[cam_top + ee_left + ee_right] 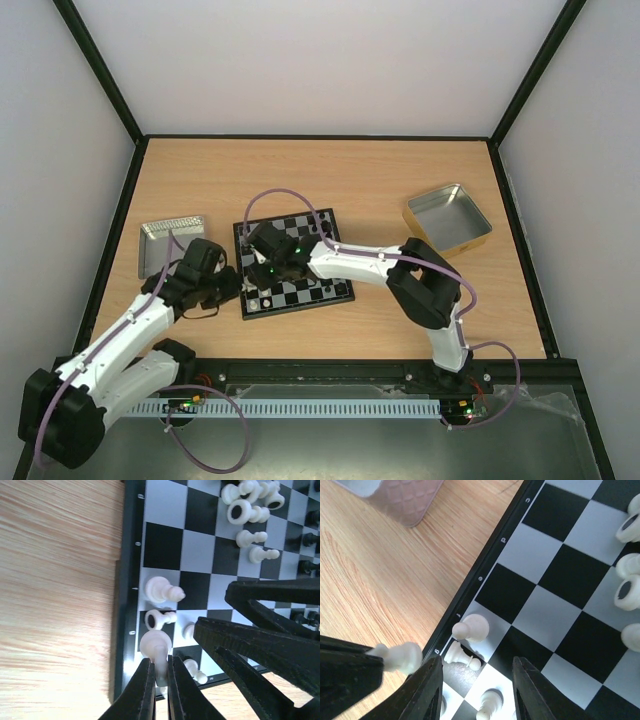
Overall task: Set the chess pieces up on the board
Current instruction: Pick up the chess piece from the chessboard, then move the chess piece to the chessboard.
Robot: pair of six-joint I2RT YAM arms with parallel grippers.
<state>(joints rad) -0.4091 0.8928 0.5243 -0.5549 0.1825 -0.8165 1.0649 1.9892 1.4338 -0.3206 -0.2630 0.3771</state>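
Placing a white piece (156, 647) is judged the step in hand: it is clamped in the left claw (159, 680) at the rim of the board (162, 545), beside a corner where other pieces (162, 590) are gathered. The right claw (479, 672) is held over the neighbouring squares, jaws apart and empty. Next, the piece must be lowered upright onto a free edge square and released, with no neighbours knocked.

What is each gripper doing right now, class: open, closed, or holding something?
Left gripper: closed on a white chess piece.
Right gripper: open, holding nothing.
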